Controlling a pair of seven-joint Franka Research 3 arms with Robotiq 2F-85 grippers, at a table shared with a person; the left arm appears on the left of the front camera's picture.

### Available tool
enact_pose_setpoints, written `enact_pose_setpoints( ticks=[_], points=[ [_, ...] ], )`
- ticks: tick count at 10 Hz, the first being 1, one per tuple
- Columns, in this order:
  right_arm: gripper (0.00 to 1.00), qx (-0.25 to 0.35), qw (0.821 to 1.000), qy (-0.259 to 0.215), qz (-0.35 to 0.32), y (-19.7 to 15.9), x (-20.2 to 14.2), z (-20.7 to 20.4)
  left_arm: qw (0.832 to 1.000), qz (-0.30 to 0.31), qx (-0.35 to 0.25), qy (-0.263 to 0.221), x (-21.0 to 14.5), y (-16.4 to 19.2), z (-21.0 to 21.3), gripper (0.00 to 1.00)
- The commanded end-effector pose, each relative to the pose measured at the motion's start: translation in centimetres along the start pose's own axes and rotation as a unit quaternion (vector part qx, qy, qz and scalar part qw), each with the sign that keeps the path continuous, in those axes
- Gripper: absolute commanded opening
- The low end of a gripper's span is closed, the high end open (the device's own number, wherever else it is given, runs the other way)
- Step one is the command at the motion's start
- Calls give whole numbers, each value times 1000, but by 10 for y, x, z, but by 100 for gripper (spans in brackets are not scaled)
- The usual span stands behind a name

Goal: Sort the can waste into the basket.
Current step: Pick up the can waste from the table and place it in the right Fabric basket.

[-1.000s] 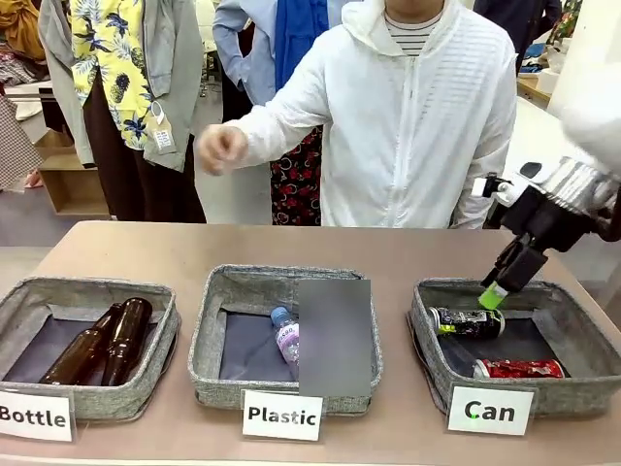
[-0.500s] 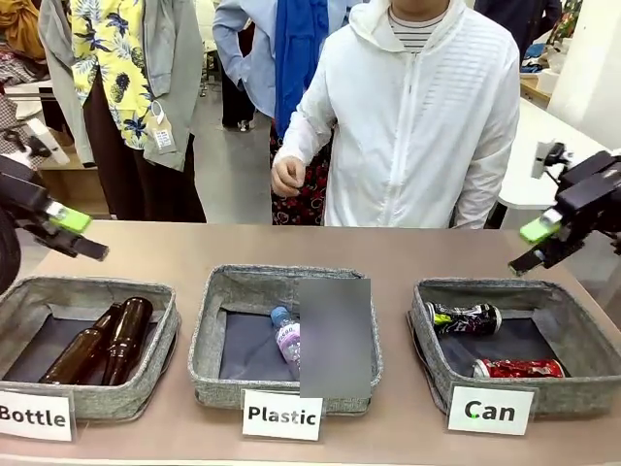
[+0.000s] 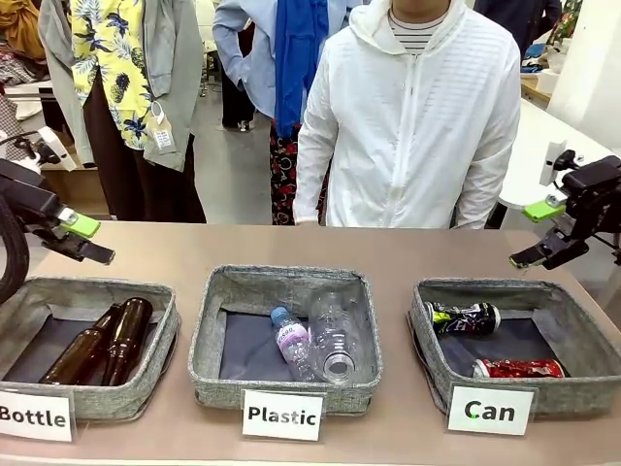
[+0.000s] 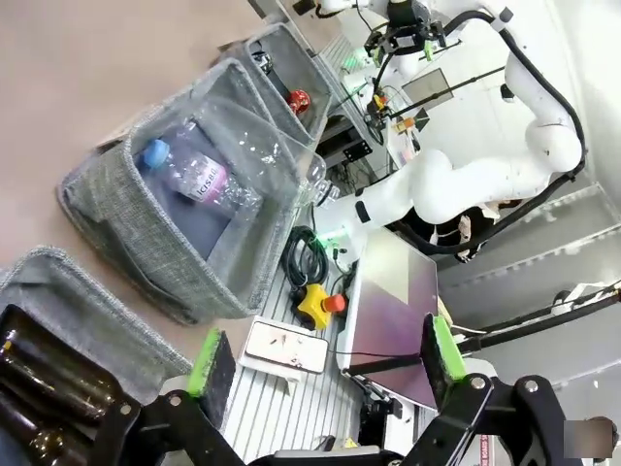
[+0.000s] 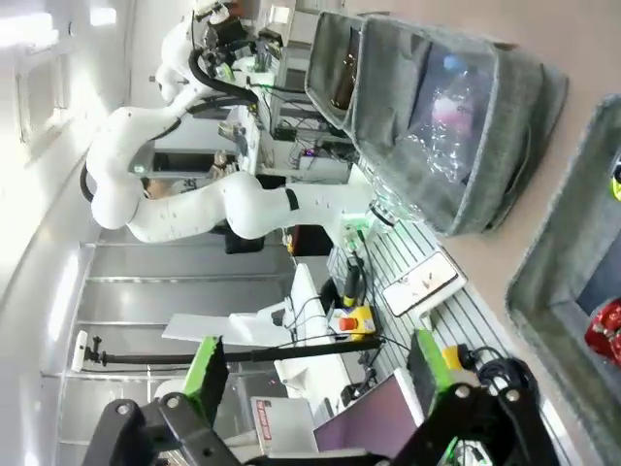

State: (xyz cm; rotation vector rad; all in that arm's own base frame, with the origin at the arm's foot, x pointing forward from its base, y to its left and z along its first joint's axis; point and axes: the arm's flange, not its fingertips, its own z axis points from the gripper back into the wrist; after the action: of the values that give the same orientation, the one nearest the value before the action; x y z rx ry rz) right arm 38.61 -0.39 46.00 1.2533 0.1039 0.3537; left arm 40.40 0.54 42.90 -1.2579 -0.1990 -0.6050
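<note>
Red can (image 3: pixel 517 368) and black can (image 3: pixel 464 318) lie crosswise in the Can basket (image 3: pixel 423 342); left gripper (image 3: pixel 81 239) and right gripper (image 3: pixel 539 234) fingers apart, empty.

bottle basket (image 3: pixel 155 374): two brown bottles (image 3: pixel 102 342) | plastic basket (image 3: pixel 209 330): clear bottles (image 3: pixel 315 342)

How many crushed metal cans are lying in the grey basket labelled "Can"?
2. The dark black-and-silver crushed can lies at the far left of the grey woven basket; the shiny red crushed can lies nearer its front.
</note>
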Motion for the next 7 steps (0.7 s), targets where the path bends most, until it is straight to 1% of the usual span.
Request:
enact_pose_setpoints(
  ticks=[1, 7],
  points=[
    [100, -14, 1000, 1, 17, -1, -2, 5, 1000, -1, -4, 4, -1, -4, 1, 100],
    [100, -14, 1000, 1, 17, -1, -2, 5, 1000, -1, -4, 4, -1, -4, 1, 100]
  ],
)
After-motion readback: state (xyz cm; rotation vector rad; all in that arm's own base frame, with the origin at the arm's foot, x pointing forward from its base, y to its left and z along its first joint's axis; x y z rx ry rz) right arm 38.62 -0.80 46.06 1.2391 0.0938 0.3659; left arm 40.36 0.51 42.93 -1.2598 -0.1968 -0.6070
